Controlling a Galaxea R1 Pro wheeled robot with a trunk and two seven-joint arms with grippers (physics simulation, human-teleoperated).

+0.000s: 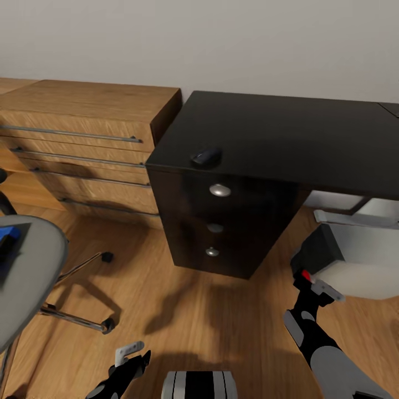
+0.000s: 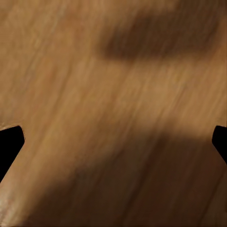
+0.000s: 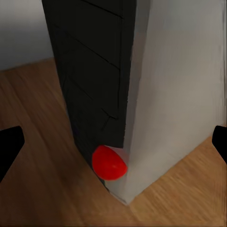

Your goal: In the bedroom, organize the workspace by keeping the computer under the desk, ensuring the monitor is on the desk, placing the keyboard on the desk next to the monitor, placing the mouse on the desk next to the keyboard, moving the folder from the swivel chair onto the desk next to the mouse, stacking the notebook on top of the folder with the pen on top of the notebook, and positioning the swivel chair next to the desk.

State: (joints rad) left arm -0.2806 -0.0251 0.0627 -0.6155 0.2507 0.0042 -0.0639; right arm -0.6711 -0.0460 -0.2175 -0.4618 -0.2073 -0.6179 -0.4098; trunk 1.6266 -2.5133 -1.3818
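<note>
Nearest the head camera, at six o'clock in its view, sat the robot's own grey-and-black trunk top (image 1: 199,385). Beside it, at about seven o'clock, the left gripper (image 1: 133,354) hung low over the wooden floor (image 1: 210,316); in the left wrist view its two dark fingertips (image 2: 10,144) stood wide apart at the frame's edges with bare floorboards between them, holding nothing.

At four o'clock the right gripper (image 1: 313,282) reached toward the computer (image 1: 354,260), which lay on the floor just ahead of it, under the open part of the desk (image 1: 277,138). Its fingertips (image 3: 9,146) were likewise spread wide and gripped nothing; whether they touched the case I could not tell. Seen from the right wrist, the computer (image 3: 179,94) was a light grey box with a dark front panel and a red dot at one corner of that panel.

On the black desktop, near its front edge above the three-drawer unit (image 1: 219,227) with round silver knobs, lay the small black mouse (image 1: 206,156), well apart from both grippers.

At nine o'clock the swivel chair (image 1: 27,277) showed its grey seat and chrome wheeled legs, with the blue folder (image 1: 8,249) lying on the seat. A light wooden drawer chest (image 1: 88,144) stood against the wall, touching or just beside the desk's end.
</note>
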